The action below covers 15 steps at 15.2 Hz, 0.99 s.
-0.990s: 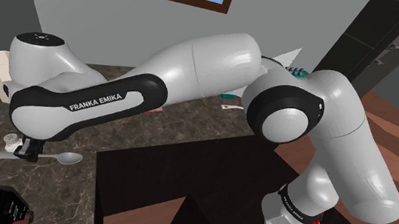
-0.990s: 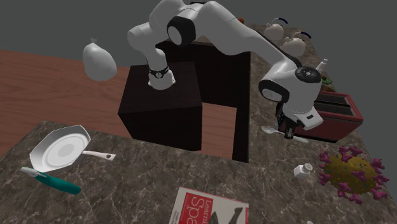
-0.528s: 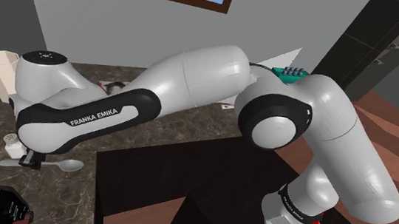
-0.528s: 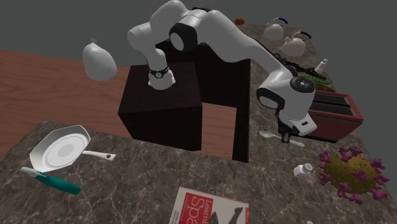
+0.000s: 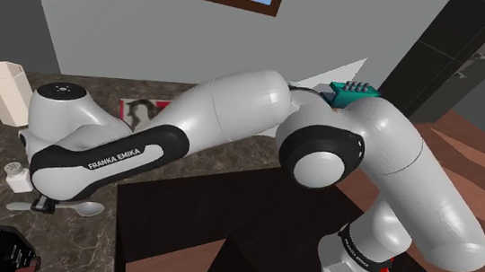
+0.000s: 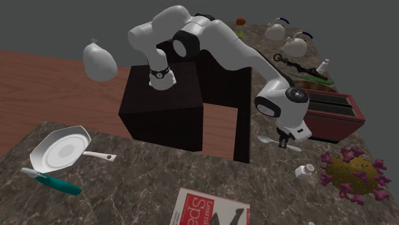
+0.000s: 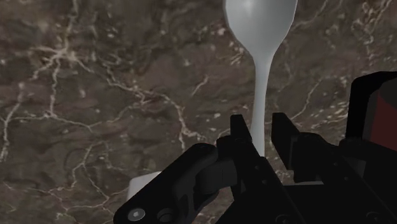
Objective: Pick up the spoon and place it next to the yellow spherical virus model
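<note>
Placement of the jaws is explained by the spoon: it is being lowered toward the dark marbled table, so the hand is held low over it, pointing down, with one finger on each side of the thin handle. The jaws are seen apart, straddling the handle partway along. A slim gap seems left on one side, but the spoon has moved along with the hand, so it is judged already clamped. A grip across the narrow handle, not the broad bowl, is likely chosen because only that part fits between the fingers. The spoon's long axis runs straight away from the hand, crosswise to the closing line of the jaws. In the second exterior view the bowl is turned to that view's left and the handle end toward the yellow virus model, which is set well apart on the table.
</note>
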Available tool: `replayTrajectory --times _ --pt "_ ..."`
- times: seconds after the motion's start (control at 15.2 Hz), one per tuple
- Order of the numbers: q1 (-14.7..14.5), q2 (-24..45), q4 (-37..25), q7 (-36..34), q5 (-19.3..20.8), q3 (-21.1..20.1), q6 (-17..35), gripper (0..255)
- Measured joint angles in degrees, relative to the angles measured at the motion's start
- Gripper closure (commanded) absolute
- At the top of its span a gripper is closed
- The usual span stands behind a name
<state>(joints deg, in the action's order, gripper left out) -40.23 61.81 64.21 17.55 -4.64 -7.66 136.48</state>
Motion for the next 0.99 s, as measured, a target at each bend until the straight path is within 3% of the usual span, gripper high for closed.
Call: replayTrajectory --times 0.46,0.92,0.99 --pt "-0.3 4.8 -3.3 0.4 0.1 0.1 1.4 255" --pt "-0.3 5.4 -3.6 0.5 0.1 0.1 1.8 255" --pt "-0.3 5.4 -3.6 0.5 0.1 0.1 1.8 0"
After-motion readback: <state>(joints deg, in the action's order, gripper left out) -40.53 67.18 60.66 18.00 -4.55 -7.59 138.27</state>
